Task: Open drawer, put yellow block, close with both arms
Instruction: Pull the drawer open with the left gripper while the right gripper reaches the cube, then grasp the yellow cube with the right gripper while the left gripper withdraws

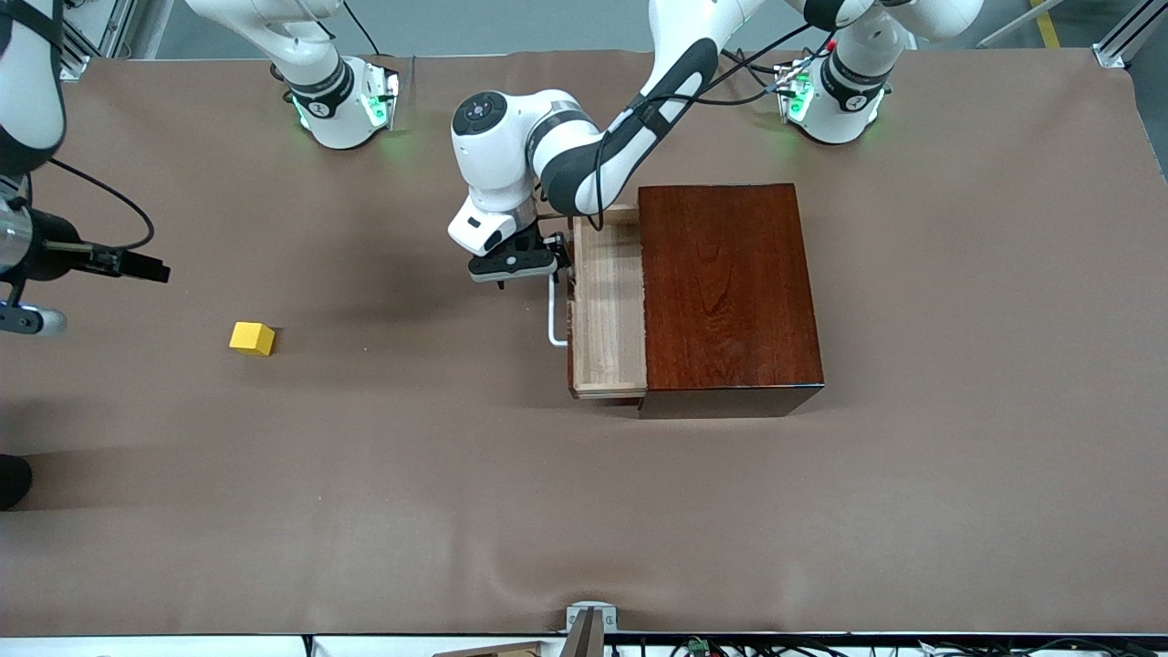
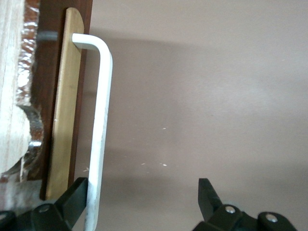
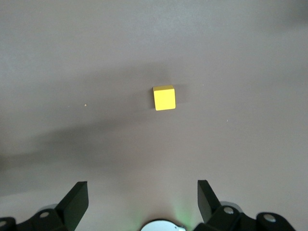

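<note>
Brown table (image 1: 584,511), drawer (image 1: 607,310) at frame centre pulled partway out, empty. Left gripper (image 1: 513,265) by the handle (image 1: 553,315), fingers wide, holding nothing. Yellow block (image 1: 252,338) mid-left on the table; right gripper (image 3: 143,202) hovers over it, fingers wide. Left: pick, drop in, close.

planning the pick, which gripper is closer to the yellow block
Right. The right gripper hangs open above the table near the yellow block; the left gripper is open at the drawer handle.
</note>
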